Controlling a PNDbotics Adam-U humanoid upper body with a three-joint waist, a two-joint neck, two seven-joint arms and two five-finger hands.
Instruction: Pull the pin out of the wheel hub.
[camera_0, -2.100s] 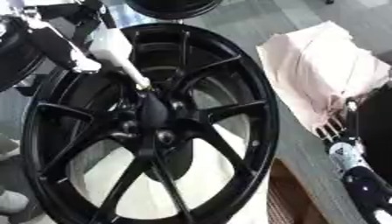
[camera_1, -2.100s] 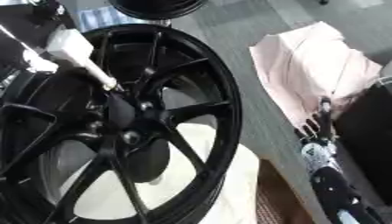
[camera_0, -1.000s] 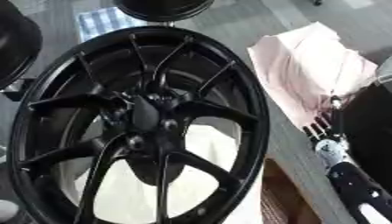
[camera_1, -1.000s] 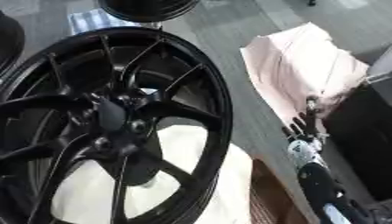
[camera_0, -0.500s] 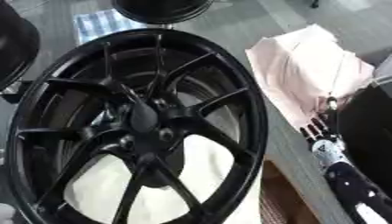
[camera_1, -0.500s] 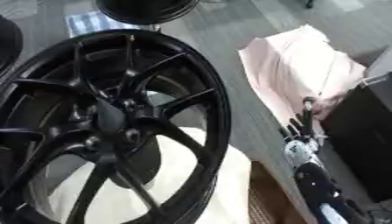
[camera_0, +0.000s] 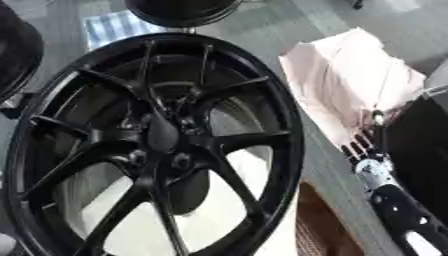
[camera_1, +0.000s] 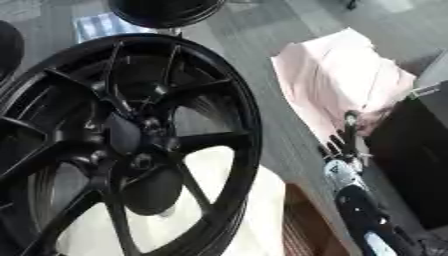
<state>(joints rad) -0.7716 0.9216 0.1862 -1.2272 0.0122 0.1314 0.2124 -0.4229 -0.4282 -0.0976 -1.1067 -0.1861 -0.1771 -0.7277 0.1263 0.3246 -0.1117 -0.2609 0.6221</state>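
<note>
Filling most of both views, the black wheel (camera_0: 157, 145) is standing tilted, its spoked face turned up toward the camera so the hub (camera_0: 162, 135) is sitting near the middle of the frame, within easy sight. It appears to be leaning on something pale and cream-coloured (camera_1: 245, 210) that is showing through the lower spokes, which is probably what is keeping it propped at this angle. No pin is visibly sticking out of the hub now: around the dark centre only small round bolt holes are showing, such as one (camera_0: 181, 161) just below the centre, so judging from this the pin is either already out or too dark to pick out against the black metal.

No left hand is appearing in either view. The right hand (camera_1: 343, 145) is resting at the right edge, well apart from the wheel, with its fingers (camera_1: 350, 122) pointing up and relaxed, holding nothing; its black and silver forearm is running down toward the lower right corner. It seems to be idling there, out of the way of the wheel.

A crumpled pink cloth (camera_0: 350, 80) is lying on the grey floor (camera_0: 280, 30) beyond the right hand, and another dark round object (camera_0: 182, 11) is sitting at the top edge, just behind the wheel's rim. A dark box-like shape (camera_1: 411, 150) is standing at the far right.
</note>
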